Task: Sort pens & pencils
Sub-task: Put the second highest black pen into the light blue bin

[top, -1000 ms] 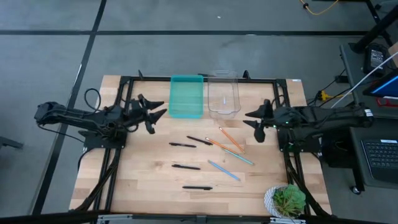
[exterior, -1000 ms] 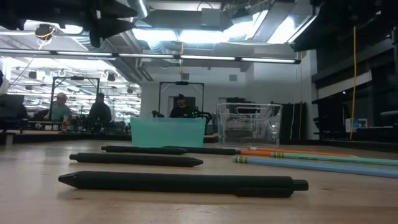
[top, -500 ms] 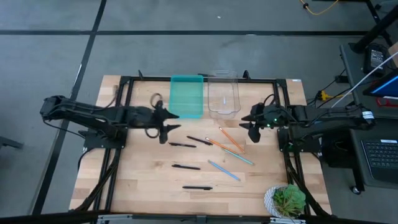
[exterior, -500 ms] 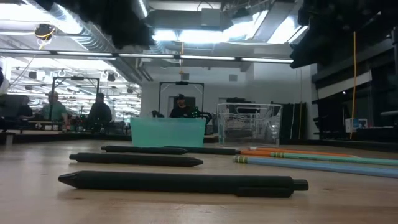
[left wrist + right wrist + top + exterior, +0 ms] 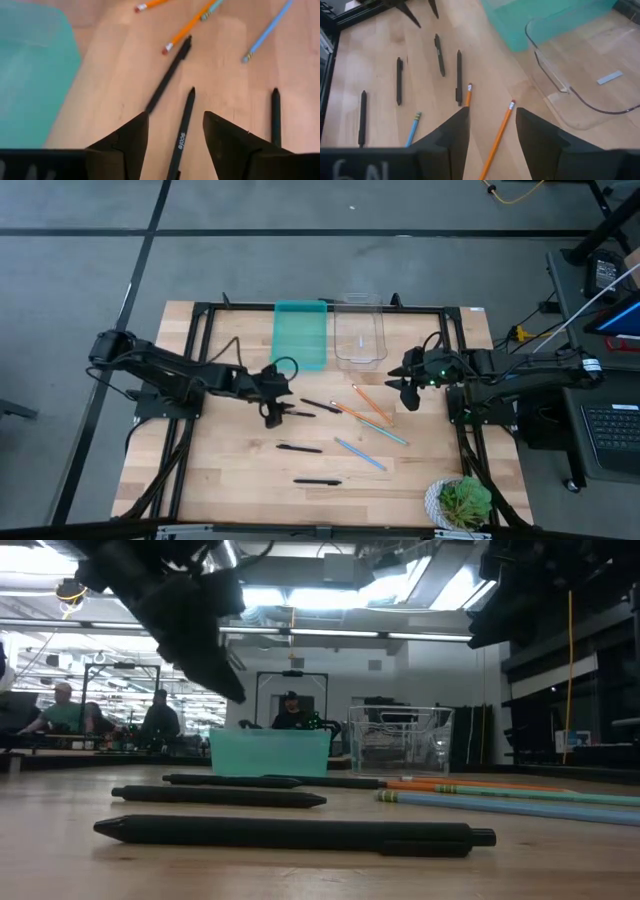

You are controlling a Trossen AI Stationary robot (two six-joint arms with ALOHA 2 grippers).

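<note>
Four black pens lie on the wooden table: one (image 5: pixel 293 413) under my left gripper, one (image 5: pixel 320 406) beside it, and two nearer ones (image 5: pixel 300 448) (image 5: pixel 317 481). Two orange pencils (image 5: pixel 372 405) (image 5: pixel 350 413) and two light-blue pencils (image 5: pixel 392 435) (image 5: pixel 360 454) lie right of them. My left gripper (image 5: pixel 275 410) is open above the far-left pen; in the left wrist view its fingers (image 5: pixel 175 116) stand on either side of that pen (image 5: pixel 182 132) without touching it. My right gripper (image 5: pixel 404 387) is open and empty above the table, right of the orange pencils (image 5: pixel 497 134).
A teal bin (image 5: pixel 300 335) and a clear bin (image 5: pixel 360 330) stand side by side at the table's far edge. A small potted plant (image 5: pixel 462 502) sits at the near right corner. People show in the room beyond the table.
My left gripper has swung from the table's left side toward the right and the near edge, and has come down over the far-left pen, still open. My right gripper has only turned a little in place. The pens and pencils have not moved.
</note>
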